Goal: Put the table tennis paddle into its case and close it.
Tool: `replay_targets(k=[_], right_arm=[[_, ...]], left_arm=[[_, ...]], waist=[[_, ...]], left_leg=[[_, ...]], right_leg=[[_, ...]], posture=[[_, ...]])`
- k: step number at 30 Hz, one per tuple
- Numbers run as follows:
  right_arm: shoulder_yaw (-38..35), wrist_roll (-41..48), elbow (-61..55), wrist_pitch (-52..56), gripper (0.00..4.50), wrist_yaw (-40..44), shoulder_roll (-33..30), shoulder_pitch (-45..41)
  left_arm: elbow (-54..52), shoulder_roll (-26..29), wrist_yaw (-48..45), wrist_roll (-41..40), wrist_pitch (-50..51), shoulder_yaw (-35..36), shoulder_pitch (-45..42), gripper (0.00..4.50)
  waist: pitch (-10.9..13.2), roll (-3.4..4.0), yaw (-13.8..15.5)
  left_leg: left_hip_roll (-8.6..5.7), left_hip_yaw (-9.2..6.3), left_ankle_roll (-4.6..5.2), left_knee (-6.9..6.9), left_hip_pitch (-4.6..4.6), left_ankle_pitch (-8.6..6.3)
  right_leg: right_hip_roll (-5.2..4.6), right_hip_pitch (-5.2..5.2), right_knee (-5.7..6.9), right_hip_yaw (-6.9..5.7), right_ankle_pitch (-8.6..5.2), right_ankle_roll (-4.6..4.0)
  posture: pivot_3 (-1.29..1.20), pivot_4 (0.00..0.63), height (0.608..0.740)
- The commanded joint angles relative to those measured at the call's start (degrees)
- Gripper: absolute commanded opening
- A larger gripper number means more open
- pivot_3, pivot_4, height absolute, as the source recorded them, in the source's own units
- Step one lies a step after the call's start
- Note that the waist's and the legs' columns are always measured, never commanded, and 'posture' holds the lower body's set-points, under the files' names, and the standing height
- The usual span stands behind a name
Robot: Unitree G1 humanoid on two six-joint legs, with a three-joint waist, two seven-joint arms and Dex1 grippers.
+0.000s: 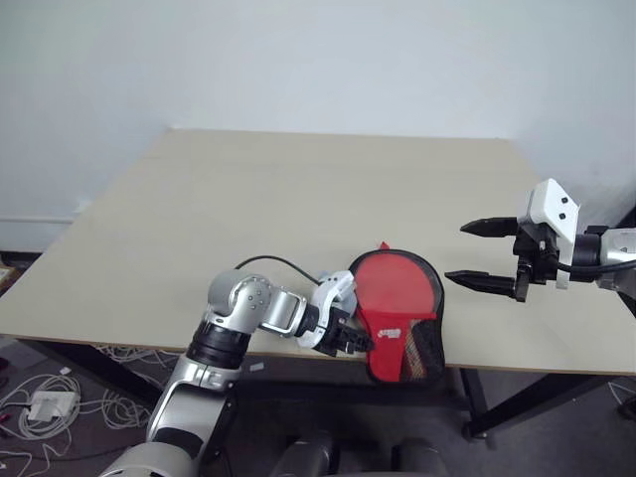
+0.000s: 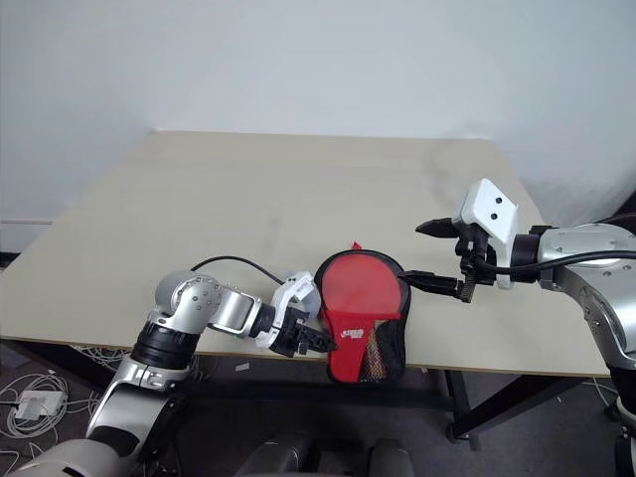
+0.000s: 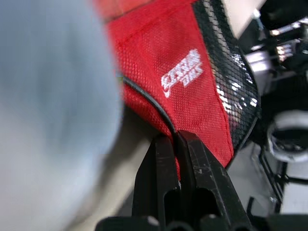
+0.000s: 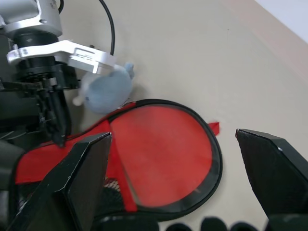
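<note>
- The case (image 1: 399,313), a red fabric pouch with a black zipper rim and a black mesh pocket, lies at the near edge of the beige surface (image 1: 298,199), its narrow end hanging over that edge.
- A round red face shows inside the case's open rim; whether it is the paddle's blade or the case's lining cannot be told.
- The left gripper (image 1: 350,341) reaches in from the left, its jaws pressed together on the case's black rim near the white logo (image 3: 182,75).
- A pale blue soft wad (image 4: 107,89) sits just beside the left wrist, touching the case's far-left rim.
- The right gripper (image 1: 479,252) hovers above the surface just right of the case, jaws spread wide and holding nothing.
- A black cable (image 1: 278,262) arcs above the surface from the left arm to its wrist.
</note>
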Motion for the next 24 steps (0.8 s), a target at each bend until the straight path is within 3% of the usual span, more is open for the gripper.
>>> replay_targets(k=[1,17,24], right_arm=[[-0.5,0.5,-1.0,-0.4,4.5,0.1,0.5,-1.6],[0.6,0.7,-1.1,0.1,4.5,0.0,0.9,-2.3],[1.4,0.6,-1.2,0.5,4.5,-0.1,1.8,-3.3]], left_arm=[[-4.0,0.0,2.6,-7.0,0.4,-1.0,0.6,0.03],[-7.6,6.7,9.8,-20.2,0.4,-2.2,2.4,0.03],[-7.9,6.8,11.0,-22.3,0.4,-0.9,1.4,2.43]], waist=[[0.0,-0.01,0.1],[0.1,0.02,0.3],[0.1,0.02,0.3]], left_leg=[[0.0,0.0,0.0,0.0,0.0,0.0],[0.0,0.07,0.0,0.01,0.01,0.0],[0.0,0.08,0.0,0.02,0.02,0.0]], right_leg=[[0.0,0.0,0.0,0.0,0.0,0.0],[0.02,-0.03,0.03,0.12,0.04,-0.09],[0.03,-0.04,0.03,0.14,0.06,-0.12]], posture=[[0.0,0.0,0.739],[0.0,0.0,0.739],[0.0,0.0,0.739]])
